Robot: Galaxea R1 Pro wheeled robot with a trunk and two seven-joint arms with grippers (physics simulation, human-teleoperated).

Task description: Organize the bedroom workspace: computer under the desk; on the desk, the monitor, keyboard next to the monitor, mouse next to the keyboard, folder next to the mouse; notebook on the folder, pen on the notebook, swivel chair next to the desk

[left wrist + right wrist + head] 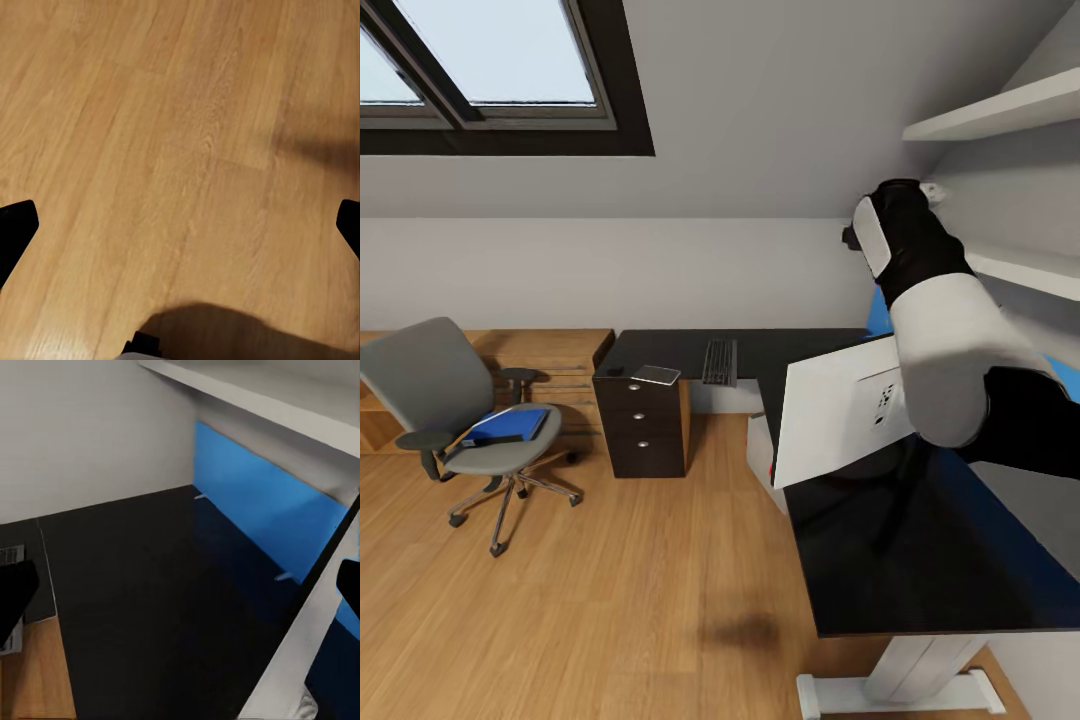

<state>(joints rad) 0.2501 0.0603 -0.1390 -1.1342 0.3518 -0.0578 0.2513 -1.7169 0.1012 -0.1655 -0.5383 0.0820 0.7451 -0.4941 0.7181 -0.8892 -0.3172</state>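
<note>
The monitor point(830, 420) at three o'clock looks wide, top-heavy, fragile — best held by its stiff edge. Both claws' fingers stand spread, gripping nothing — right gripper point(180, 585), left gripper point(180, 225).

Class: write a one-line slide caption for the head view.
Blue folder lies on swivel chair; keyboard rests on black desk.

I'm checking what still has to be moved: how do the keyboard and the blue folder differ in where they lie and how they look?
The keyboard lies on the black desk top near the back wall; the folder lies on the swivel chair seat, away from the desk. The keyboard is dark grey, long and narrow; the folder is bright blue and broader. The folder has a dark thing lying at its front edge; the keyboard has nothing on it. Both lie flat.
</note>
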